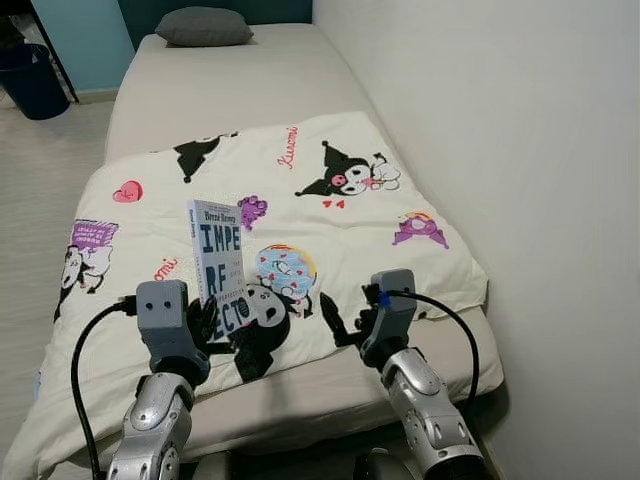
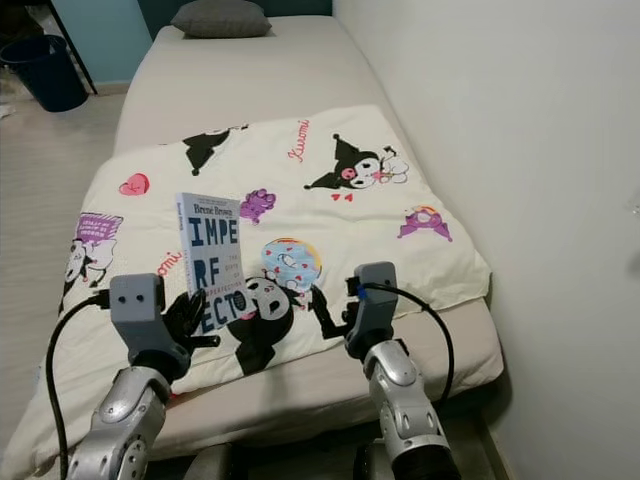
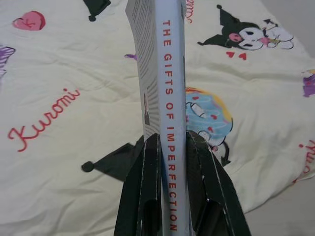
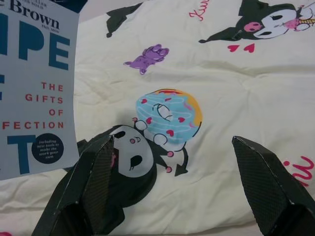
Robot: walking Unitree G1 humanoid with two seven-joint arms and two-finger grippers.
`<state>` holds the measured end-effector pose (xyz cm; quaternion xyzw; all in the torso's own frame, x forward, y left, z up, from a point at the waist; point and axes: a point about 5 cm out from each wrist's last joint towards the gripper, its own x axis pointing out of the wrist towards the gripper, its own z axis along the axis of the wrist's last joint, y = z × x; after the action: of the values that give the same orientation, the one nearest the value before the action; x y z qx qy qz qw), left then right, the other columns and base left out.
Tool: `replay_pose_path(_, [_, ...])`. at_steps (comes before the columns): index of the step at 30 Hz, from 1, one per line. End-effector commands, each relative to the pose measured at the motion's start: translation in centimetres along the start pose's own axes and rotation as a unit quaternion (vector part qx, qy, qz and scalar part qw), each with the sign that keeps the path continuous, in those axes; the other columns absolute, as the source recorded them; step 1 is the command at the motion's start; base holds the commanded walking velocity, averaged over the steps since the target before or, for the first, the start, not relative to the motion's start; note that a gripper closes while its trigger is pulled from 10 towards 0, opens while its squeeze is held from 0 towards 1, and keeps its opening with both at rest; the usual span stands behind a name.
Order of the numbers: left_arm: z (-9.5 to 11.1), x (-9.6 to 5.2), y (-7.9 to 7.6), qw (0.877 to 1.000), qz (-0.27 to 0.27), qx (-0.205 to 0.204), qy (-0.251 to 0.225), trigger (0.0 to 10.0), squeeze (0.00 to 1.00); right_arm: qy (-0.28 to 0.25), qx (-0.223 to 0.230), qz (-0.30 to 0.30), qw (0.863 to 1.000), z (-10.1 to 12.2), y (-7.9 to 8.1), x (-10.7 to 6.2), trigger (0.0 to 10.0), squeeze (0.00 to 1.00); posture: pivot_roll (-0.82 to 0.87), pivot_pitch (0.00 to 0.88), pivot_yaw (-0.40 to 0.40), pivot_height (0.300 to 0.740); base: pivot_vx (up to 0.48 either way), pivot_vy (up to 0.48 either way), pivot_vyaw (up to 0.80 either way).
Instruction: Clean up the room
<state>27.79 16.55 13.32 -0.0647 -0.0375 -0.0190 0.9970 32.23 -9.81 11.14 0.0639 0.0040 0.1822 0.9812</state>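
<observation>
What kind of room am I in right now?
Most likely a bedroom. A single bed stands along the wall, with a grey pillow at its head and a cartoon-print blanket spread over it. The left gripper holds a book upright above the blanket; the right gripper is open.

One book, one pillow, one blanket, one bin.

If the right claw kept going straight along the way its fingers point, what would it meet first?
Most likely the printed blanket: the open right claw points at its blue donut print. The book, held by the left claw, stands off to the side, seemingly outside that line.
</observation>
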Motion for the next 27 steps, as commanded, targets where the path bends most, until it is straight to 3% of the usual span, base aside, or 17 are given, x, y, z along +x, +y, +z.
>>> replay_pose_path(1, [0.1,-0.2,0.1,1.000,-0.001,0.015,-0.006,10.0,0.00,0.007,0.010,-0.006,1.000,-0.7,-0.3,-0.5,10.0,0.00,0.02,0.192,0.006,0.660,0.000,0.000,0.00])
replay_pose_path(21, [-0.2,-0.1,0.4,0.999,0.014,0.031,-0.011,10.0,0.00,0.007,0.015,-0.011,1.000,-0.9,-0.5,-0.3,10.0,0.00,0.02,0.177,0.014,0.720,0.000,0.000,0.00])
replay_pose_path(27, [-1.4,-0.3,0.5,0.999,0.020,0.035,0.008,10.0,0.00,0.013,0.015,-0.013,1.000,-1.3,-0.7,-0.4,10.0,0.00,0.02,0.169,0.009,0.740,0.000,0.000,0.00])
